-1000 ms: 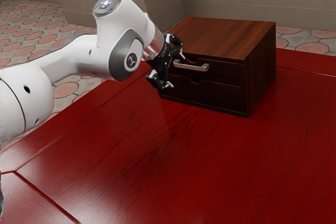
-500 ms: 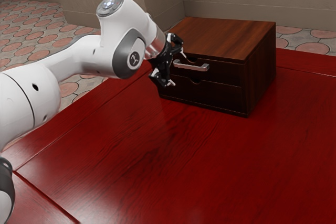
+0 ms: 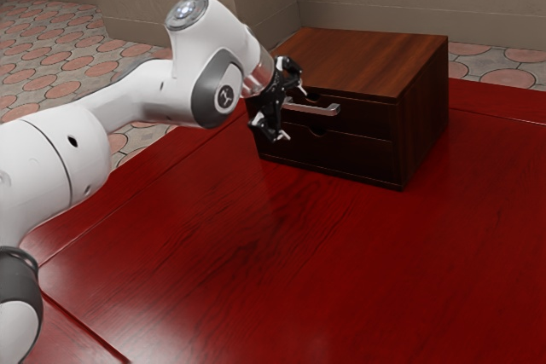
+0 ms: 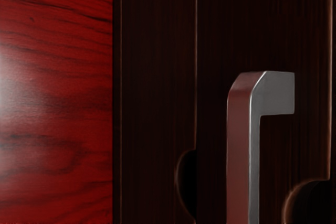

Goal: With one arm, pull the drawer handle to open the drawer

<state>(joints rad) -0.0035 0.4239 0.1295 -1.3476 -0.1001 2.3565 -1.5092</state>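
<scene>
A dark wooden two-drawer cabinet (image 3: pixel 367 66) stands on the red table. Its upper drawer (image 3: pixel 363 117) carries a silver bar handle (image 3: pixel 314 109), and the drawer front sits flush with the cabinet. My black gripper (image 3: pixel 288 112) is at the handle's end nearer the exterior view's left, open, with one finger above the bar and one below it. In the wrist view the handle (image 4: pixel 252 150) is close ahead, against the dark drawer front (image 4: pixel 157 77).
The red wooden table (image 3: pixel 299 262) stretches wide in front of the cabinet. The lower drawer (image 3: pixel 341 153) has a notch but no bar. Tiled floor and beige walls lie beyond the table.
My hand has moved toward the exterior view's right, closing in on the drawer front so that its fingers now straddle the handle's end. The drawer has not moved.
</scene>
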